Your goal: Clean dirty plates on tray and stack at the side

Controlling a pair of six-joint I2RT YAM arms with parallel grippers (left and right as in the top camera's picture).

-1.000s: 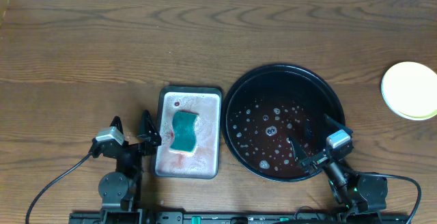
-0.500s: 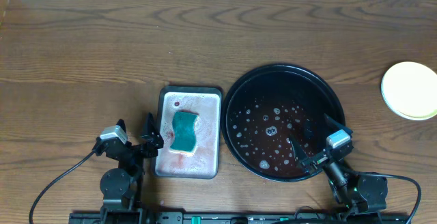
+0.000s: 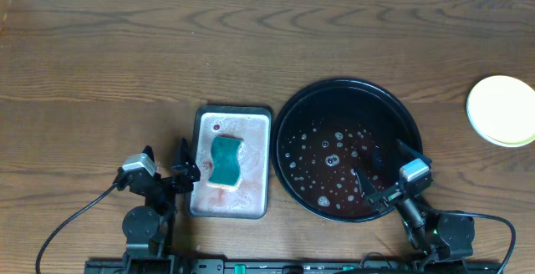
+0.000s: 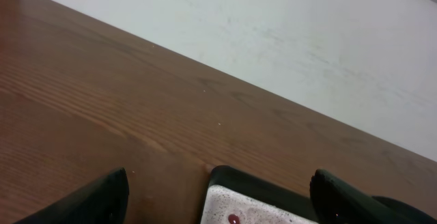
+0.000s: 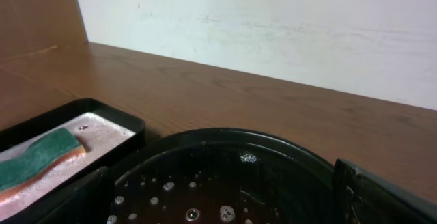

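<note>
Tabletop (image 3: pixel 100 65); both claws (image 3: pixel 165 151) (image 3: pixel 378 159) agape, empty

A brown wood-grain table (image 3: pixel 125 65) stands against a plain white wall (image 5: pixel 273 26).

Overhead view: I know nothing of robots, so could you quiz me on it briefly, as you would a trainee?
1. What colour is the sponge in the grey tray? A: teal; B: red; C: white.
2. True or false: a plate lies in the round black tray.
3. Fill in: the plates sit to the black tray's ____.
Key: 1 A. 2 false. 3 right.
</note>
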